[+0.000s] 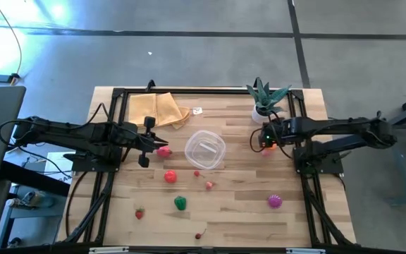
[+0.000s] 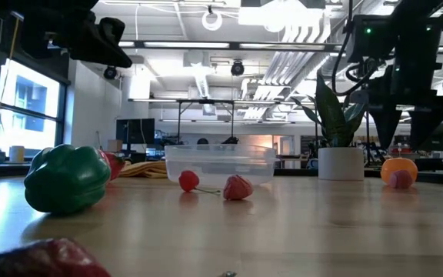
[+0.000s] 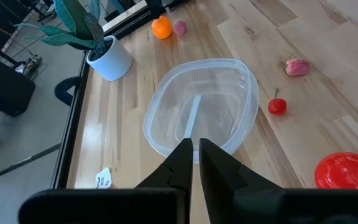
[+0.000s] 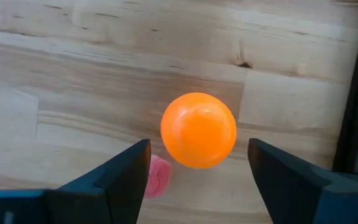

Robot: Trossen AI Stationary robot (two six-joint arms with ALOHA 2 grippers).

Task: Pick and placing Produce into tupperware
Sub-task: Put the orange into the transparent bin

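An orange produce piece (image 4: 198, 130) lies on the table with a small pink piece (image 4: 156, 176) beside it, near the right side. My right gripper (image 4: 197, 167) hangs open just above the orange piece (image 2: 399, 171), fingers pointing down, one on either side and clear of it. The clear tupperware (image 1: 204, 149) stands mid-table with nothing in it. My left gripper (image 3: 195, 157) is shut and held above the table, left of the tupperware (image 3: 201, 106), next to a red piece (image 1: 163, 151). More produce lies nearer the front: red (image 1: 170, 176), green (image 1: 180, 203), purple (image 1: 275, 202).
A spiky potted plant (image 1: 263, 100) stands just behind my right gripper, at the table's far right. A folded yellow cloth (image 1: 158, 109) lies at the far left. A cherry (image 3: 277, 106) and a pink piece (image 3: 297, 67) lie near the tupperware. Black frame rails (image 1: 309, 197) border the table.
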